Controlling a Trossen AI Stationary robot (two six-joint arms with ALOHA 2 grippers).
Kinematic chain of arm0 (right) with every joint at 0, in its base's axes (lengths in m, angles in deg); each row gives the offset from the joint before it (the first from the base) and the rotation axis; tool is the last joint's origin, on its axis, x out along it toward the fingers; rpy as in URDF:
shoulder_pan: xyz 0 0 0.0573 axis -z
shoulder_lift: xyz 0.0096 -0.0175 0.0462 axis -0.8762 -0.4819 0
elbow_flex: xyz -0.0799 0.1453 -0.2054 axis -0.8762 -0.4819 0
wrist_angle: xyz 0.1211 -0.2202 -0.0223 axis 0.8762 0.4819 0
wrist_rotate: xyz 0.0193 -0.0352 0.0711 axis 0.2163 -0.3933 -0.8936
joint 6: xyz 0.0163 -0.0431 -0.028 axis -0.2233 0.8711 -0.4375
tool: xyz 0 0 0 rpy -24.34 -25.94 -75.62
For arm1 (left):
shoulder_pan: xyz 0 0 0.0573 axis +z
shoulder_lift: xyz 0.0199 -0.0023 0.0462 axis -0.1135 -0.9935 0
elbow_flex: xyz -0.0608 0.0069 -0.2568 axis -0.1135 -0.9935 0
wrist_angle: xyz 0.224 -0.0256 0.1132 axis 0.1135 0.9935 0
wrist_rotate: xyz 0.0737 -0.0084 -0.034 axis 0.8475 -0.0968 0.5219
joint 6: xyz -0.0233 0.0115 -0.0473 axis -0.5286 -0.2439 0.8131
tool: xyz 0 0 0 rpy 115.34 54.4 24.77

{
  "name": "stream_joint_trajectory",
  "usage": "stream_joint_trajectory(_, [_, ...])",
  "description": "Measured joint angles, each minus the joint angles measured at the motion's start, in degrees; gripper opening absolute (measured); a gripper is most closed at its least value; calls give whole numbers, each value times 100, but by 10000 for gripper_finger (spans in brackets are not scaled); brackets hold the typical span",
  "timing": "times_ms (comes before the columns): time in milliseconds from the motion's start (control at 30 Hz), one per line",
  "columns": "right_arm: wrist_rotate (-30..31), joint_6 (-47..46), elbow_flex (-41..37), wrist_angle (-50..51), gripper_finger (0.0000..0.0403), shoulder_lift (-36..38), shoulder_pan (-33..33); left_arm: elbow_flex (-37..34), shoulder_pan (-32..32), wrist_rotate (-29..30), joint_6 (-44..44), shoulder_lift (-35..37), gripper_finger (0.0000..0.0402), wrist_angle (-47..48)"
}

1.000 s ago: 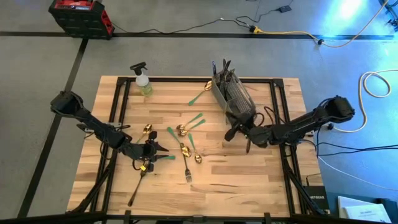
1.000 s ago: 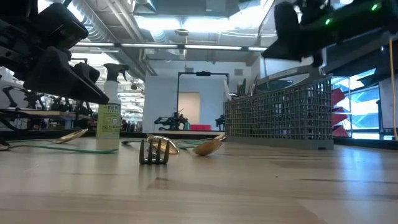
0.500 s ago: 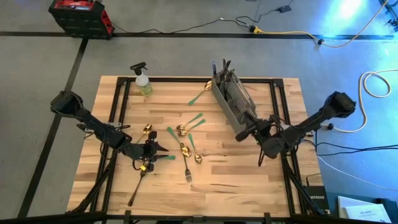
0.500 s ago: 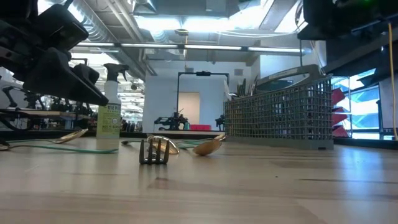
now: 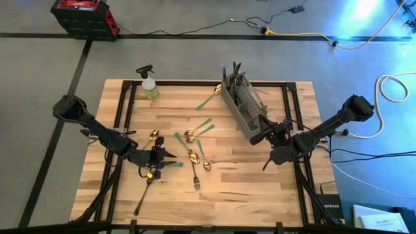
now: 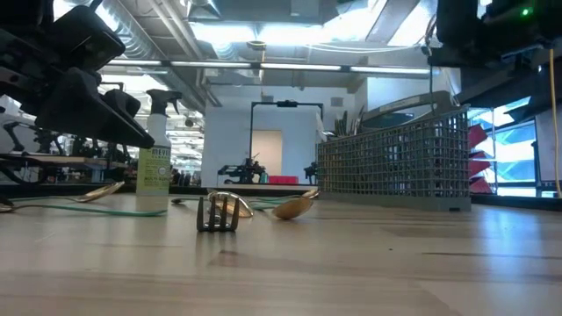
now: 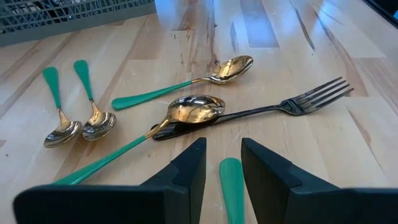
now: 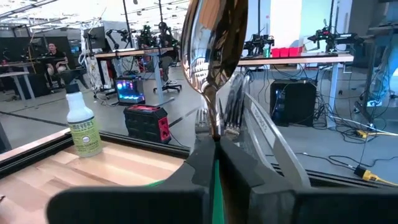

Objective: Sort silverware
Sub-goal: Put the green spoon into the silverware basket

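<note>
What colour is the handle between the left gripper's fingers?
Green; the handle shows best in the left wrist view.

The right gripper has swung from beside the near end of the mesh caddy, out toward the desk's right edge, and its arm has drawn back with it. Its fingers, pinched on a green-handled spoon, now point back toward the caddy's near end instead of hanging beside it. In the low view, the dark mass of that arm has shifted rightward above the caddy.
</note>
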Motion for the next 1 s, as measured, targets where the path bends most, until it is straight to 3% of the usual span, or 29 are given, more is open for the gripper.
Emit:
stream_joint_trajectory(200, [-189,-1013,0,712,0,0,92,0,0,26,-1,0,86,-2])
stream_joint_trajectory(533, [-402,-1187,0,806,18,-15,84,0,0,63,-2,0,86,2])
stream_joint_trajectory(1000, [-351,-1223,0,798,181,-20,84,0,0,66,-2,0,86,4])
